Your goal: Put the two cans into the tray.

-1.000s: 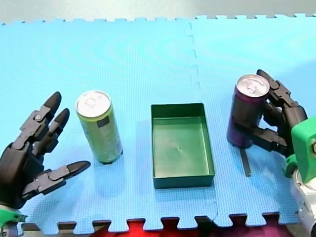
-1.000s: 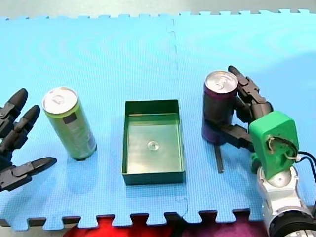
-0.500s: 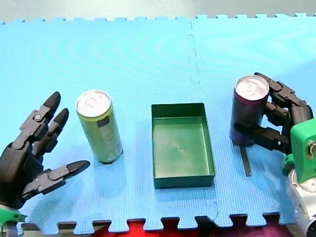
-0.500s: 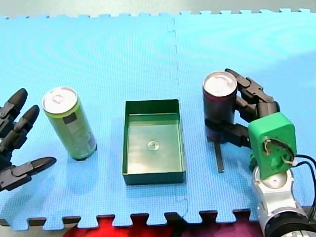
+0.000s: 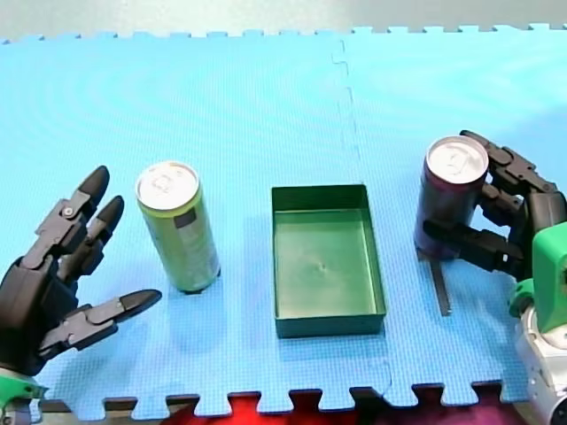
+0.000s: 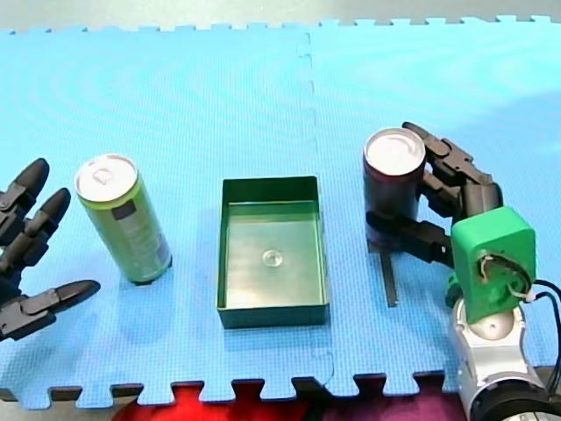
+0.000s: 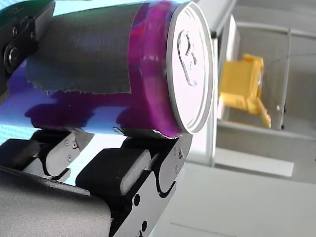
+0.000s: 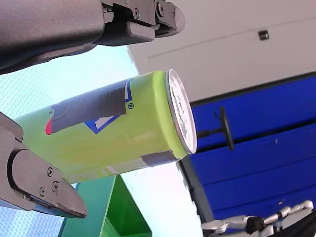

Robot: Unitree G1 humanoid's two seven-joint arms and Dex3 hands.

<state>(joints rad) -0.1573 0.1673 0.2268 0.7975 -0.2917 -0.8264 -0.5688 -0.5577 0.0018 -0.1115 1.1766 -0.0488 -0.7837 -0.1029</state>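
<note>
The right robot hand [image 5: 507, 217] is tightening around the purple can [image 5: 443, 205] at the tray's [image 5: 319, 189] three o'clock, ready for lifting, while the left robot hand [image 5: 53, 279] is waiting empty at eight o'clock.

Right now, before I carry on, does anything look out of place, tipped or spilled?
Nothing is tipped or spilled. The green can stands upright left of the tray, the left hand beside it, apart. The right hand grips the purple can, upright, right of the tray. Only oddity: a dark strip on the mat by that can.
</note>
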